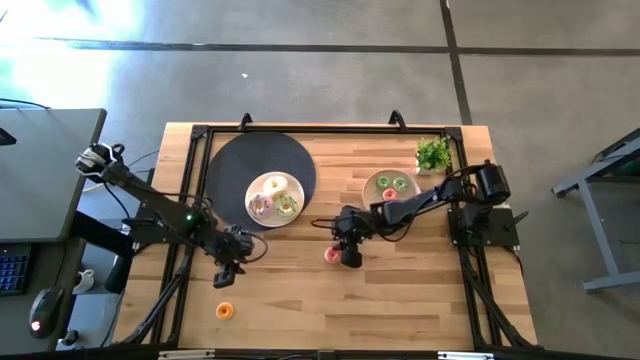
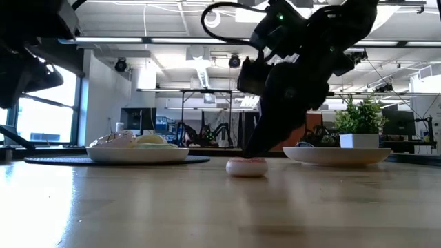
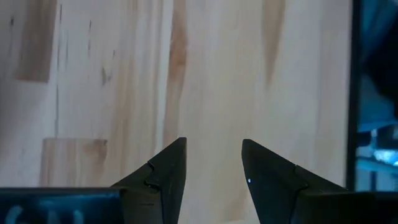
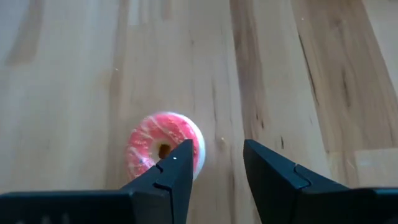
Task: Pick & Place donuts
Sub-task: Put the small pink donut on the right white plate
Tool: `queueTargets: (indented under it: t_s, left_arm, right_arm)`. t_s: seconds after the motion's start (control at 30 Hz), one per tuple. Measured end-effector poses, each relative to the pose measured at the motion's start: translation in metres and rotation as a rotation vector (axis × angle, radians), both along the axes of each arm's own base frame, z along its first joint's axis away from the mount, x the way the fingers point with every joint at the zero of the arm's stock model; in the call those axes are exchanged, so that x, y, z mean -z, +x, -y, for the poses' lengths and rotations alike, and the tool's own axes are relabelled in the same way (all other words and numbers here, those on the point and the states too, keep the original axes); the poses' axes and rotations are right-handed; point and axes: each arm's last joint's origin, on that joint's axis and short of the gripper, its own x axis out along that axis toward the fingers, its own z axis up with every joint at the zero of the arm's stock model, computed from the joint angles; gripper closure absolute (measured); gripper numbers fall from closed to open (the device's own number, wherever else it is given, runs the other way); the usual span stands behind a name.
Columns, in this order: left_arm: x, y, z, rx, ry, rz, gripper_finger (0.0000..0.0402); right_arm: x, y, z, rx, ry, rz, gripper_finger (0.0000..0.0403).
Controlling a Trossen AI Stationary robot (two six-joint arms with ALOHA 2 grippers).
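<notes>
A small pink-and-white donut [image 4: 160, 148] lies flat on the wood [image 1: 331, 255] [image 2: 247, 166]. My right gripper [image 4: 216, 163] [image 1: 350, 257] is open and low over the table, and the donut sits just outside one finger, not between the two. My left gripper [image 3: 213, 162] [image 1: 225, 272] is open above bare wood near the table's left side. A small orange donut [image 1: 224, 311] lies nearer the near edge than that gripper. Three larger iced donuts rest on a white plate [image 1: 268, 215]. Tiny green and pink donuts lie on a beige plate [image 1: 372, 180]. My right gripper comes slanting down from the table's right side. One fingertip [image 4: 178, 163] stands at the pink donut's edge [image 4: 194, 144]. I cannot tell whether it touches. The donut lies flat on the table.
The white plate sits on a dark round mat [image 1: 235, 165] at the far left. A green plant sprig [image 1: 433, 153] stands at the far right corner beside the beige plate. Bare wood runs along the near half of the table. A black frame borders the table.
</notes>
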Motion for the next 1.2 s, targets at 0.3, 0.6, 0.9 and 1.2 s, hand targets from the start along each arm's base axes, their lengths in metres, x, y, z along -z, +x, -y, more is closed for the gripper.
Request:
queueTargets:
  t_s: [0.3,0.6,0.9,1.2]
  left_arm:
    - [0.005,0.001,0.000,0.008,0.031,-0.027,0.0248]
    - [0.005,0.001,0.000,0.008,0.033,-0.028,0.0248]
    - [0.006,0.001,0.000,-0.001,0.046,-0.023,0.0247]
    - [0.005,0.002,0.000,-0.009,0.051,-0.018,0.0247]
  right_arm:
    - [-0.012,-0.001,-0.013,-0.115,0.014,0.056,0.0265]
    - [0.011,-0.002,-0.018,-0.015,-0.067,-0.027,0.0268]
    - [-0.015,-0.011,-0.006,0.012,-0.072,-0.029,0.0389]
    - [-0.076,-0.080,0.057,0.447,-0.476,-0.302,0.0380]
